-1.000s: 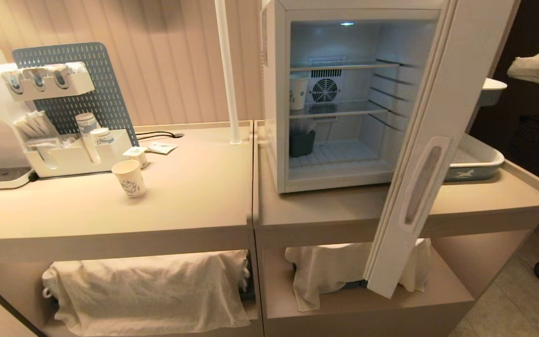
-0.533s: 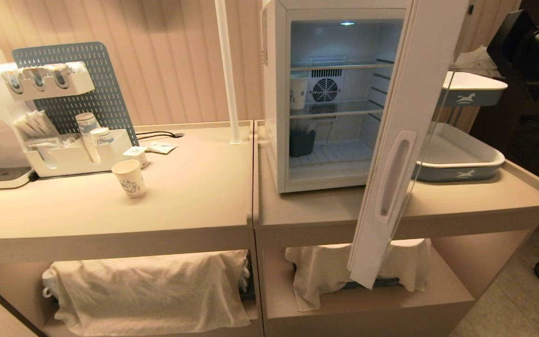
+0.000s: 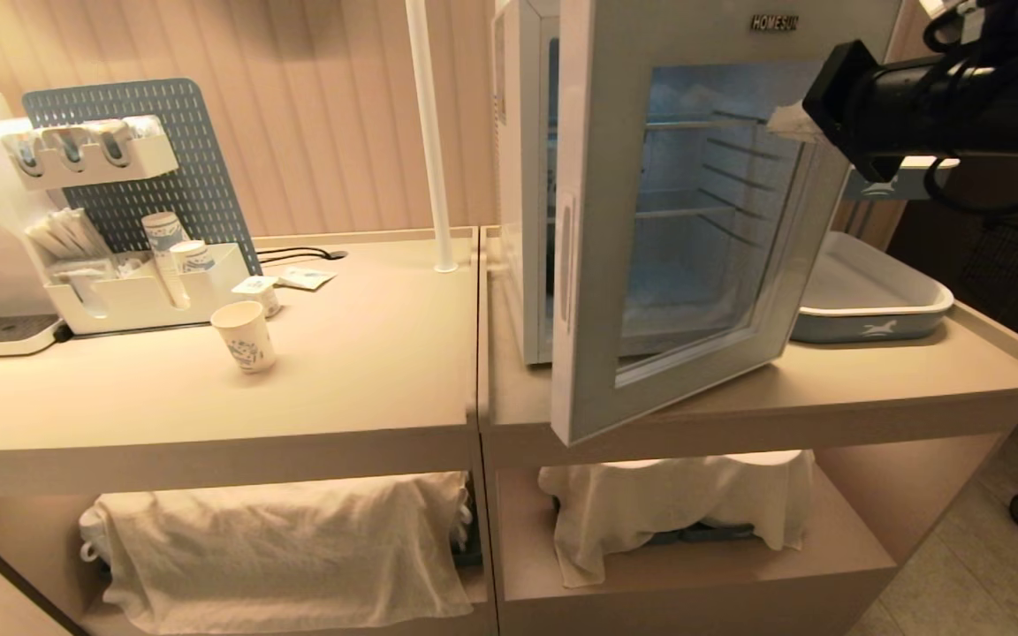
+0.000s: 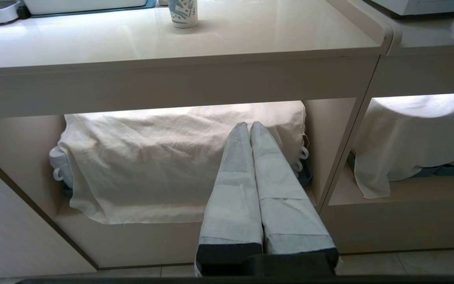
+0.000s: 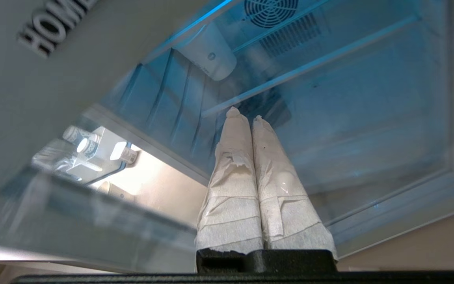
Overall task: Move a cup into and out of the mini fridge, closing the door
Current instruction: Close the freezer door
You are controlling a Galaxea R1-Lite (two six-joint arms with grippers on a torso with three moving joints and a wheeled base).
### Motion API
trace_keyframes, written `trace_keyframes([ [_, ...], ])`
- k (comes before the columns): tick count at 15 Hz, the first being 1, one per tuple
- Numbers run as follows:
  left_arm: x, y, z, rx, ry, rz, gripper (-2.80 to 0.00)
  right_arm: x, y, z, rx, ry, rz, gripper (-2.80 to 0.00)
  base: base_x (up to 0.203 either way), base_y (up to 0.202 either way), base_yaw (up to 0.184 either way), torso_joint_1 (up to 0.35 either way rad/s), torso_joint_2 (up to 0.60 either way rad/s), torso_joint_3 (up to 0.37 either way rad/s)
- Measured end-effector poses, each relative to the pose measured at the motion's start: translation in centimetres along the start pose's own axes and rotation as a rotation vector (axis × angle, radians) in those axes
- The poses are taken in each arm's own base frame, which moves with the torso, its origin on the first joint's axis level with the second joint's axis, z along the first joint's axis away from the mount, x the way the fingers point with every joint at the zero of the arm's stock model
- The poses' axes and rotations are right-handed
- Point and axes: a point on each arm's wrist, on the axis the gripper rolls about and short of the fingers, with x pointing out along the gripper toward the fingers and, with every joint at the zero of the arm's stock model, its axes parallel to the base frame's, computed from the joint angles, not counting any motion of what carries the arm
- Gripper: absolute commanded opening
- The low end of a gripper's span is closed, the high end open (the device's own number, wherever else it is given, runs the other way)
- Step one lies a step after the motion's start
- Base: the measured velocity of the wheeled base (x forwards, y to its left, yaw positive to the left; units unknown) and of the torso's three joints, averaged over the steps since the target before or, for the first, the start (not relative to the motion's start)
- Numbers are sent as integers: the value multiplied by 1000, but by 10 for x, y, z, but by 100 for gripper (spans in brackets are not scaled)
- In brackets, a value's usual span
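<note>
half-swung door of white mini fridge on right counter, "homesun" lettering at its top, dark glass window showing wire shelves and lit interior. right gripper pressed against door's glass, taped fingers closed together, holding nothing; black right arm reaching in from upper right of head view. one patterned paper cup seen through glass on lower shelf beside round fan. another cup upright on left counter, near white organiser tray with stacked cups. left gripper parked low, fingers shut and empty, before cloth-draped lower shelf.
</note>
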Motion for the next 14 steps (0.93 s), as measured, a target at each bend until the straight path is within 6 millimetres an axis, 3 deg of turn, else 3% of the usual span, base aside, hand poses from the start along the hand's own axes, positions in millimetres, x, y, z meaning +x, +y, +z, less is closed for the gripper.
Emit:
trace_keyframes([
  [7,0,0,0,0,0,0,-280,41,-4,-8,-27,-1,-4,-280,0,0,0,0,0,0],
  [14,0,0,0,0,0,0,-280,61,-7,-15,-126,-28,8,-280,0,0,0,0,0,0],
])
